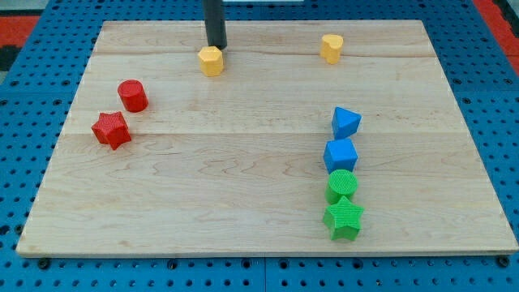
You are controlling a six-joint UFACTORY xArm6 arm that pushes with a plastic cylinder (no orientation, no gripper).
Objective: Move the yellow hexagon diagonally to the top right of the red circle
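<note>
A: Dark rod stands upright; my tip (216, 46) holds nothing, just behind the yellow hexagon (211, 61).

B: And the hexagon?

A: Top-centre, upper right of the red circle (132, 96).

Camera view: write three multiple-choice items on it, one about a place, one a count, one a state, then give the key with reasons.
1. Where is my tip relative to the yellow hexagon?
A. just above it, toward the view's top
B. far to its right
C. below it

2. How many blue blocks lie on the board?
A. one
B. two
C. four

3. How do the green circle and green star stand?
A. far apart
B. stacked
C. side by side, close together

Key: A, the rod ends right at the hexagon's upper edge; B, only two blue blocks show; C, the star lies directly below the circle.
</note>
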